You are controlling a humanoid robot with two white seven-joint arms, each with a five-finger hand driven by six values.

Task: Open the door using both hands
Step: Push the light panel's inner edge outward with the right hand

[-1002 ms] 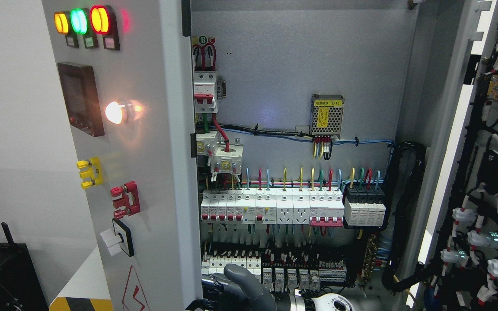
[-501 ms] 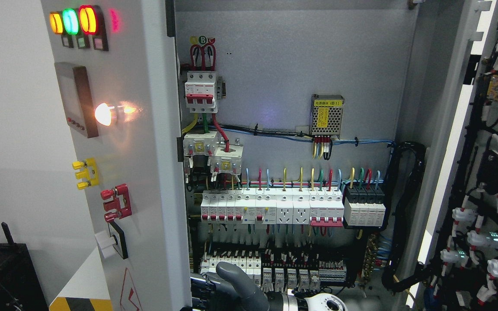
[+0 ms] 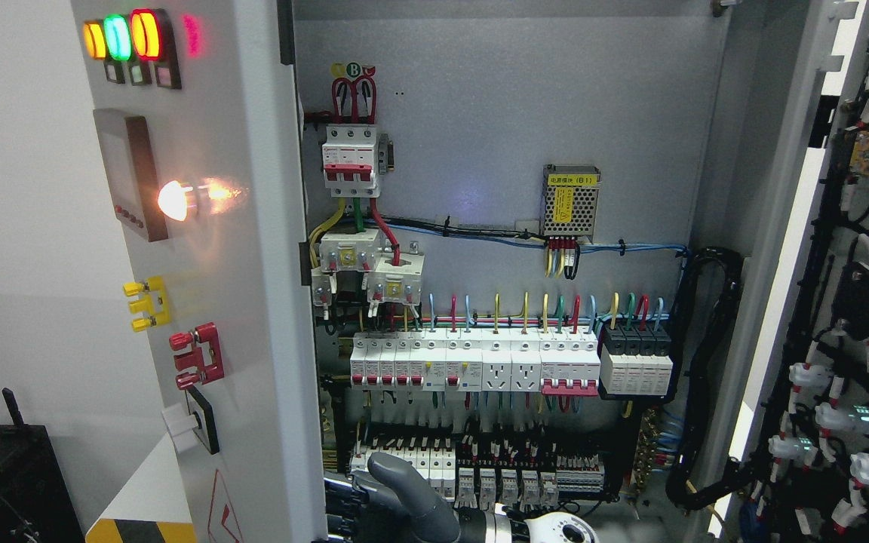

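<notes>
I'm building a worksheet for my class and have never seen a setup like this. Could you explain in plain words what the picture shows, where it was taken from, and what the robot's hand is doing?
The picture comes from a camera on a humanoid robot's head, looking into an electrical cabinet. The left door stands swung open; its front carries orange, green and red lamps and a glowing white lamp. The right door is open too, showing its wiring. Inside are rows of white circuit breakers, coloured wires and a small metal power supply. At the bottom edge, one grey robot hand sits by the left door's lower edge. Whether it grips the door, and which arm it belongs to, I cannot tell.
</notes>
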